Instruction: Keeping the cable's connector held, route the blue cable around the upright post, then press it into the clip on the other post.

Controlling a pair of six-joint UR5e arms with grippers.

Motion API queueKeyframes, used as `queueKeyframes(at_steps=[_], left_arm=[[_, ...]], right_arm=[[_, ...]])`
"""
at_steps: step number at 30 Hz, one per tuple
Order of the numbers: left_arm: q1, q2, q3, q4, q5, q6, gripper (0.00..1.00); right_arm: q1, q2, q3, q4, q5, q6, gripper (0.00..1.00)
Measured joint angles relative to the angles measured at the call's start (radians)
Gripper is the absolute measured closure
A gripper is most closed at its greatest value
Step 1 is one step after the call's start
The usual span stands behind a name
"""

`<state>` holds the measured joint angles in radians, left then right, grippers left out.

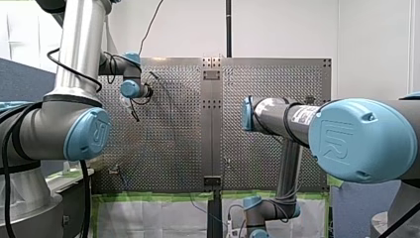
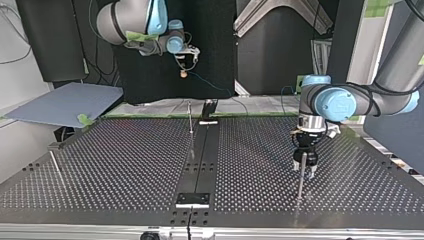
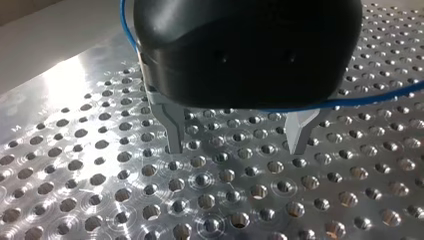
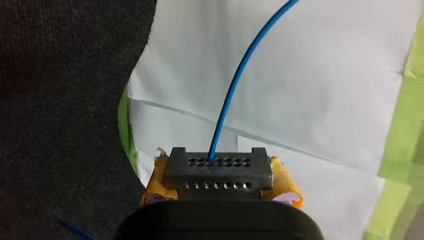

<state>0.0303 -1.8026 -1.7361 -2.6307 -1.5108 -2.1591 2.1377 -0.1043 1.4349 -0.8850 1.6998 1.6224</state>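
**Q:** Connector status?

**A:** My right claw [image 4: 220,184] is pinching the connector [image 4: 218,170] between its yellow pads [image 4: 287,189]. It is held high, out past the desk's [image 2: 125,165] far edge in the top view. The blue cable [image 4: 235,85] leaves the connector's face and runs on ahead of the claw.

**Q:** And the left side?

**A:** My left claw [image 3: 235,136] hangs low over the desk with its metal fingers [image 3: 172,127] spread and nothing between them. The cable passes close by the claw's black body, not between the fingers. In the top view a thin upright post [image 2: 300,181] stands right by this claw. I cannot tell whether they touch.

**Q:** Which step are we on?

**A:** My judgement is that the hold on the connector is good and routing has not begun. I see no cable bent around any post. Two more posts stand on the desk, a middle post [image 2: 190,120] and a left post [image 2: 55,162] at the top view's left. Which one carries the clip is too small to tell.

**Q:** What does the next move call for?

**A:** Probably getting the slack under control near the post beside my left claw, then drawing the cable around it. The right claw's pinch must not loosen while that happens. The main risk is tension tugging the connector askew.
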Motion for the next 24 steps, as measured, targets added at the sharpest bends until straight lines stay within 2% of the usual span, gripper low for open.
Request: queueKeyframes(at_steps=[6, 10, 18, 24], left_arm=[[0.0, 0.001, 0.0, -0.015, -0.016, 0.0, 0.0], [-0.001, 0.001, 0.0, -0.03, -0.03, 0.001, 0.0], [-0.003, 0.001, 0.0, -0.051, -0.052, 0.001, 0.0], [-0.005, 0.001, 0.0, -0.06, -0.063, 0.001, 0.0]], right_arm=[[-0.02, -0.046, 0.052, -0.052, 0.016, 0.001, 1.0], [-0.027, -0.077, 0.083, -0.084, 0.03, -0.007, 1.0], [-0.027, -0.146, 0.152, -0.152, 0.039, -0.035, 1.0], [-0.018, -0.193, 0.199, -0.174, 0.047, -0.063, 1.0]])
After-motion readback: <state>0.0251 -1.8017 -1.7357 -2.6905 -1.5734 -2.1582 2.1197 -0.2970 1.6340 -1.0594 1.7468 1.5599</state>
